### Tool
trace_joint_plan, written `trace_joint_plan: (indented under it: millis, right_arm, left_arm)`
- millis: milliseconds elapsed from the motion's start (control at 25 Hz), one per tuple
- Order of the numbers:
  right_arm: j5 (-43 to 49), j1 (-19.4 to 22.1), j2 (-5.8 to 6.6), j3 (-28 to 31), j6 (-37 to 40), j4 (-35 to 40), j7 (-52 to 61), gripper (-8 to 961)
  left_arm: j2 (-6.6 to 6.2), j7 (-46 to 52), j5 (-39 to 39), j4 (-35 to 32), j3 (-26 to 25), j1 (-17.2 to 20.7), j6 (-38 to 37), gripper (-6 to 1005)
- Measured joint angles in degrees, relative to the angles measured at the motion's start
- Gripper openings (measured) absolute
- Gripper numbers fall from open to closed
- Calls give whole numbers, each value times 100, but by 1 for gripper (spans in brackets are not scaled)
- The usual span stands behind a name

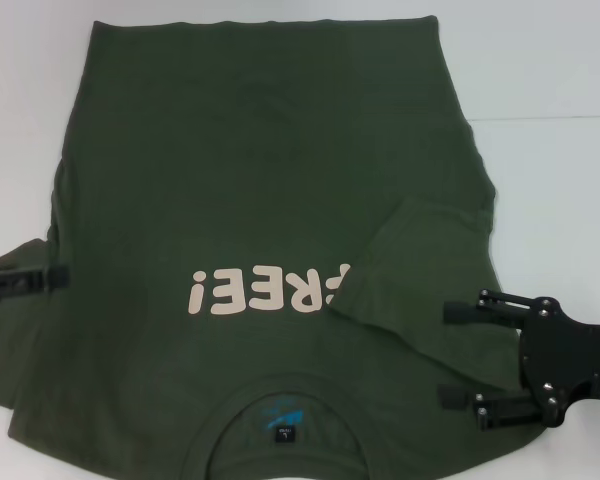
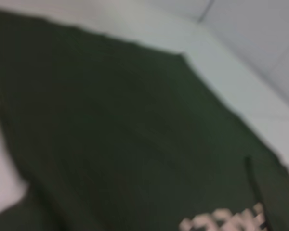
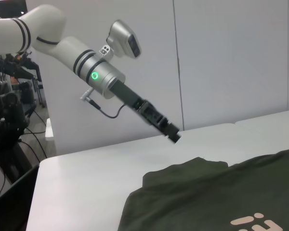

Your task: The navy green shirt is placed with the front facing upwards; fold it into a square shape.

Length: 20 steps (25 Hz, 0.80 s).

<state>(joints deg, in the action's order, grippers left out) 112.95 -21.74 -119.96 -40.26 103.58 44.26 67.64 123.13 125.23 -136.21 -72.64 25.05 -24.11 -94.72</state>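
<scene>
Two grippers over white table (image 1: 550, 60), right gripper (image 1: 460, 355) spread above navy green shirt (image 1: 250, 170), left gripper (image 1: 55, 278) unclear

A: any readable text?
B: cream block letters on the shirt (image 1: 250, 170) chest, upside down in the head view: "REE!". A folded sleeve covers the first letter.
A: collar label (image 1: 284, 423)?
B: black, near the table's front edge. Print too small to read.
A: wrist views?
B: only letter fragments, unreadable.
</scene>
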Motion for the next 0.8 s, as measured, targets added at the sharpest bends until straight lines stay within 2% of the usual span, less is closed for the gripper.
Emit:
trace_joint_plan:
  millis: [120, 200, 400, 800]
  right_arm:
    - [-1, -48, 3, -4, -57, -109, -17, 932]
    - [-1, -80, 5, -23, -128, -154, -24, 931]
    - [-1, -163, 8, -44, -209, -219, -31, 928]
    - [-1, -257, 8, -44, -355, -259, -27, 923]
  left_arm:
    - [-23, 659, -576, -269, 28, -69, -206, 919]
    - [-99, 1347, -1123, -358, 21, -220, -393, 919]
    - [-179, 2032, -1726, -291, 46, -448, -435, 919]
    - [-276, 2587, -2493, 281, 53, -656, -64, 918]
